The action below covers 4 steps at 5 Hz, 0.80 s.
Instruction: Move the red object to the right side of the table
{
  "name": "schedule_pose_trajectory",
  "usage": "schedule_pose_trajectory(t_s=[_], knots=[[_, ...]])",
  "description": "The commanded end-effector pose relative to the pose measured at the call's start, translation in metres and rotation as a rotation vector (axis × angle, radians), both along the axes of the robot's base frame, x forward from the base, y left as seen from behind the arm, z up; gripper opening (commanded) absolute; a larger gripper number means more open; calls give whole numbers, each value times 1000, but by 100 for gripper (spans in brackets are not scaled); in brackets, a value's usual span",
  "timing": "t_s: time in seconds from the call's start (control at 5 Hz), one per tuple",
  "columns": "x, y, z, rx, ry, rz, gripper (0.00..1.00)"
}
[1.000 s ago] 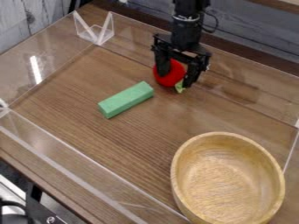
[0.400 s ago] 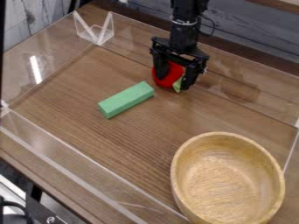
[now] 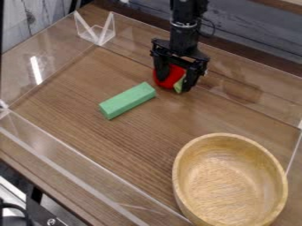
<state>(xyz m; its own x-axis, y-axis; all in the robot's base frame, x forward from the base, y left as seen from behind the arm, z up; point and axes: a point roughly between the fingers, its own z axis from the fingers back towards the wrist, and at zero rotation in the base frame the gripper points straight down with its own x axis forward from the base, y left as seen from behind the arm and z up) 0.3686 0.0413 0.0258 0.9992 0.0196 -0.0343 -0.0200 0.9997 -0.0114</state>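
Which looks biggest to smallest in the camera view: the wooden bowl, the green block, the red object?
1. Wooden bowl, by far the largest, though it also sits nearest the camera.
2. Green block.
3. Red object, smallest; partly hidden between the fingers of the open gripper, so its full size is unclear.

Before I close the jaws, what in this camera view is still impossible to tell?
- Red object: partly hidden behind the gripper; its full shape is unreadable.
- Contact: the open jaws straddle it, but whether they touch it or the table is too small to judge.
- Wooden bowl: lower rim cut off by the frame's bottom edge.
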Motion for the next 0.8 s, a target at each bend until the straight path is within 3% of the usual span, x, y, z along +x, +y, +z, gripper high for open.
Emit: schedule_pose_trajectory(t_s=[0.0,0.6], knots=[[4,6,3,2,-46,-10,0],[4,5,-1,-14,-50,-9,0]])
